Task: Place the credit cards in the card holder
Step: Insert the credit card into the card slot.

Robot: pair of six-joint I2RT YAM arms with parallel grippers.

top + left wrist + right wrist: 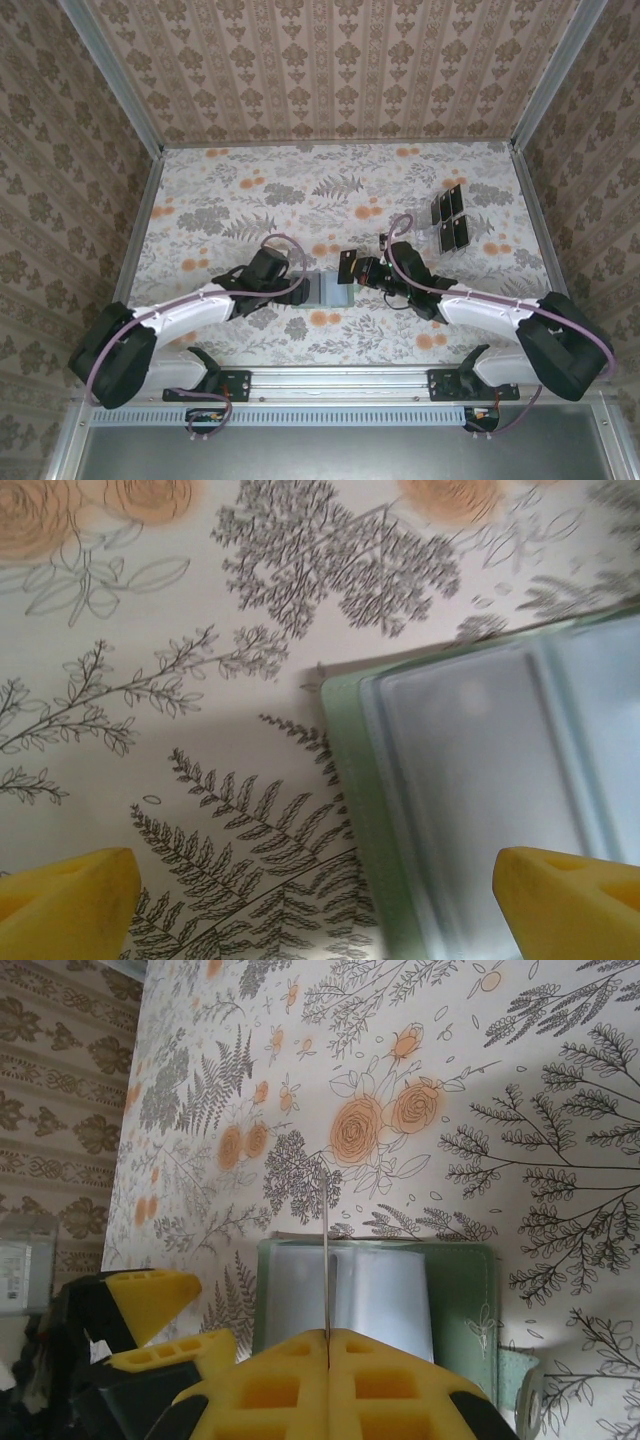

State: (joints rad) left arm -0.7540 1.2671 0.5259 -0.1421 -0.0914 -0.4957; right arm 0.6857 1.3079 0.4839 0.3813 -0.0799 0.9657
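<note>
A floral-printed table (200, 190) fills the scene, with my two arms reaching in from the near edge and meeting at its middle. At the far right stands a clear rack (437, 242) with several black credit cards (462, 233) propped in it, well apart from both of my tools. At the centre, between my tools, the grey-green card holder (335, 292) lies open and flat on the cloth, its clear plastic pockets facing up; as far as I can see they are empty. My left gripper (315, 905) is at the holder's left side with its yellow fingers spread wide and holding nothing: one fingertip is over bare cloth, the other over the holder's pocket, and I cannot tell whether either touches. My right gripper (328, 1348) comes in from the right with its fingers pressed together, clamped on one credit card (327, 1250). From my right wrist that card shows edge-on as a thin dark line, its length pointing away from my fingers and down toward the holder, which lies directly beyond it. I judge that the coming move depends on lining this leading edge up with a pocket mouth, and the right arm is the one placed to do it; I cannot make out where the mouth opens
</note>
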